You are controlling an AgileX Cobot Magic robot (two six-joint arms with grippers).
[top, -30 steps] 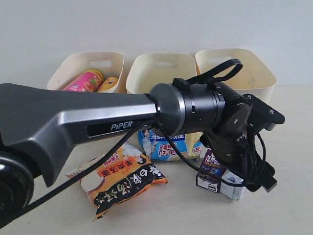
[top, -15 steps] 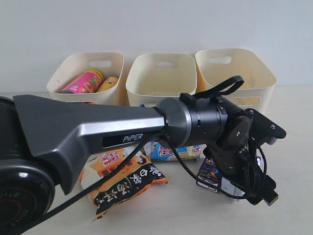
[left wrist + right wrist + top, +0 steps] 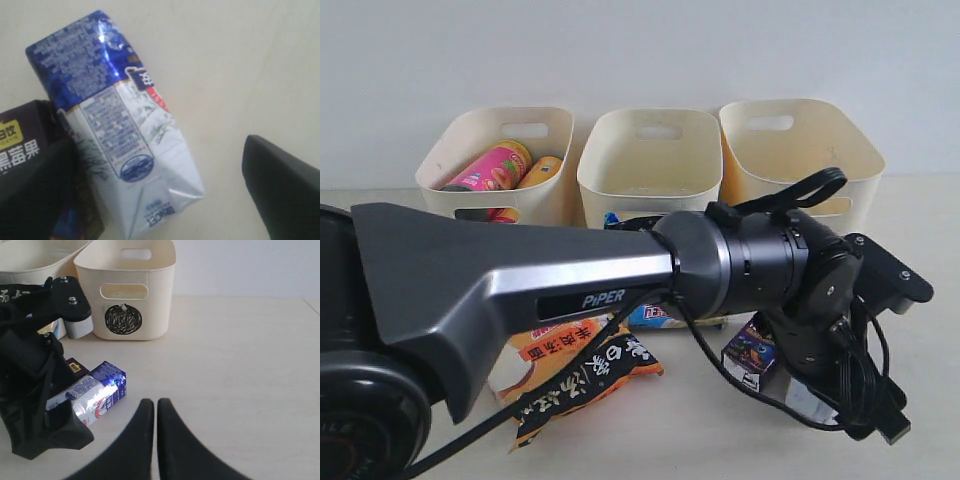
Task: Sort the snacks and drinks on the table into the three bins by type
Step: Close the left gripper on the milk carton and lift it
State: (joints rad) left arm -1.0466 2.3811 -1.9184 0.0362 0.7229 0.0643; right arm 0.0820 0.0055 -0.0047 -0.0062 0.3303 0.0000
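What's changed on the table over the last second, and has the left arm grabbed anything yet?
The left arm swung right and lower in the exterior view, down over the cartons. Its tool now straddles the white-and-blue carton, open, nothing gripped. The purple carton, the orange-and-black packet, and the pink tube and yellow tube in their bin stayed put.

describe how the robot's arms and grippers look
The left arm is a dark grey tapering shell with white PiPER lettering, a round black wrist and looping black cables. The right gripper has two smooth black curved fingers.
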